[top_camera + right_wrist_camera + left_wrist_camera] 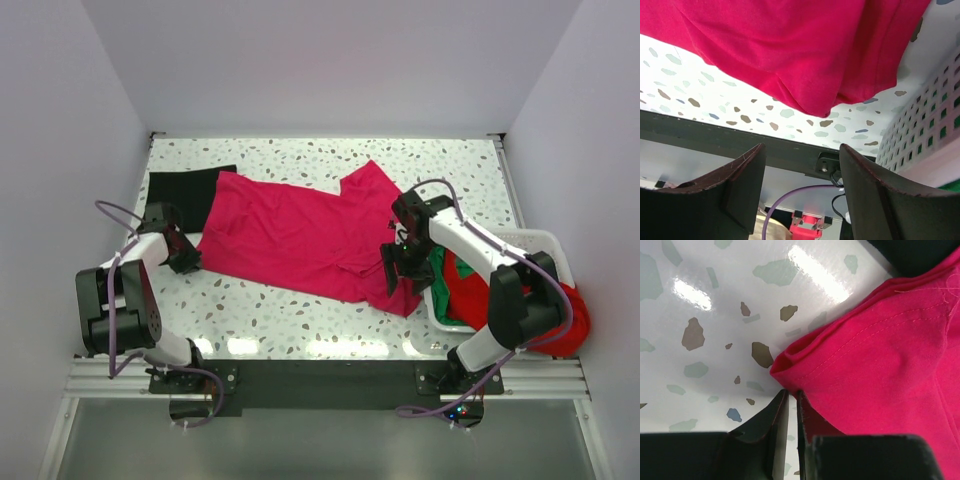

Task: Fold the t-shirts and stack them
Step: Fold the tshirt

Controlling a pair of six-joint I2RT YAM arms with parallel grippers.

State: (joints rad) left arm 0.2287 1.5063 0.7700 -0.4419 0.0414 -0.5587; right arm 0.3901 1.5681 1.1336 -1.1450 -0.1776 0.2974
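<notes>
A magenta-pink t-shirt [300, 235] lies spread across the middle of the table. A black t-shirt [190, 185] lies folded flat at the back left, its edge under the pink one. My left gripper [185, 255] is at the pink shirt's left near corner. In the left wrist view the left gripper [792, 391] has its jaws almost together, pinching the folded hem corner [790, 357]. My right gripper [400, 268] hovers over the shirt's right near part. In the right wrist view the right gripper [802, 147] is wide open and empty, with pink cloth [790, 50] beyond it.
A white lattice basket [545, 240] stands at the right edge, holding a red shirt [565, 320] and a green shirt [440, 280]. Its wall [930, 120] is close to the right gripper. The table's dark front rail [320, 375] runs along the near edge.
</notes>
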